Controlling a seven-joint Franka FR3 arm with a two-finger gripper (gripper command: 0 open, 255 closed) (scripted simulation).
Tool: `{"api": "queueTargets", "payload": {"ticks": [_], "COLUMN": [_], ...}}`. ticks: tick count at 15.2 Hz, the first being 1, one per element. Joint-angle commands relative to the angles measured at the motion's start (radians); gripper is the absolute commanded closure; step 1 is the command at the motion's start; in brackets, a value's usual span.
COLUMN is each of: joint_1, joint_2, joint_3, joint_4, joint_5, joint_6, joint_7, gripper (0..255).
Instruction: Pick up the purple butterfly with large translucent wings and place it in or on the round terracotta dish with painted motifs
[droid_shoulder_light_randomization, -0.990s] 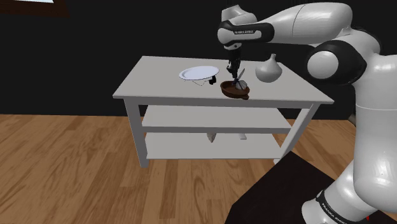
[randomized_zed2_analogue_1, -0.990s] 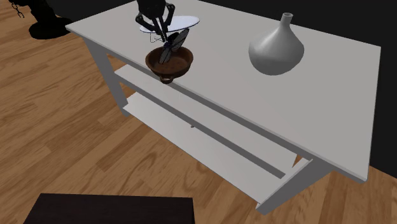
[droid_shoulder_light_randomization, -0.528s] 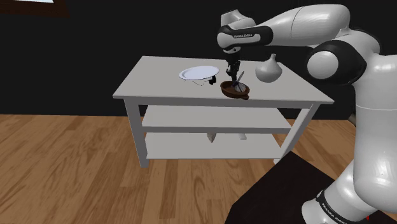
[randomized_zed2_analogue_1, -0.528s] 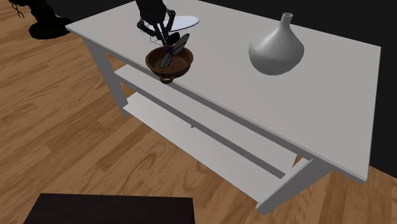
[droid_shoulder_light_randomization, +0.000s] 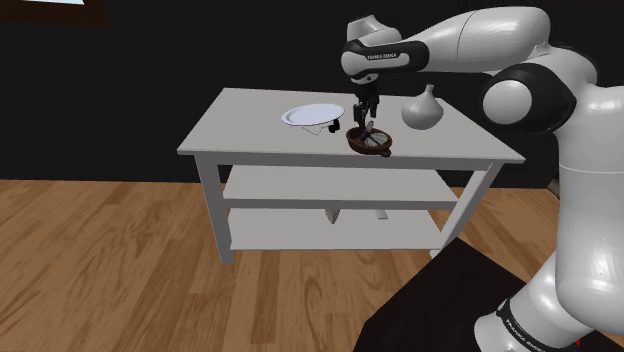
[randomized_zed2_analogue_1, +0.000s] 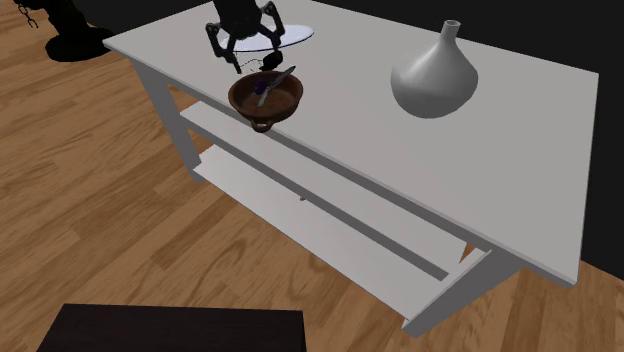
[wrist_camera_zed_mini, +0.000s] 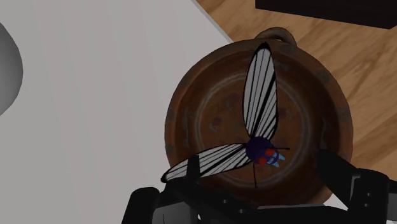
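Black fingers (wrist_camera_zed_mini: 354, 186) of the gripper (randomized_zed2_analogue_1: 253, 62) stand wide apart, clasping nothing, just above the brown dish (randomized_zed2_analogue_1: 246, 106). Inside the dish lies the butterfly (wrist_camera_zed_mini: 261, 149), free of the fingers. Its purple body is near the bowl's middle, and one pale wing reaches toward the rim. The wrist view gives the wings' dark veins and a loop handle (wrist_camera_zed_mini: 278, 32) on the dish's rim. The shoulder view gives two shelves (droid_shoulder_light_randomization: 330, 185) under the white table (droid_shoulder_light_randomization: 250, 130). The dish sits near the table's edge, a white plate (droid_shoulder_light_randomization: 312, 116) beside it and a grey vase (randomized_zed2_analogue_1: 433, 80) farther along the top.
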Motion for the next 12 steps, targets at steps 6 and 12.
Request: {"api": "queueTargets", "payload": {"ticks": [6,12], "joint_1": [0.006,0.006], "joint_2": [0.036,0.036], "joint_3": [0.003,0.003], "joint_4": [0.179,0.179], "joint_5": [0.008,0.008], "joint_6": [-0.145,-0.145], "joint_7": [-0.012,-0.012], "gripper": [0,0]}}
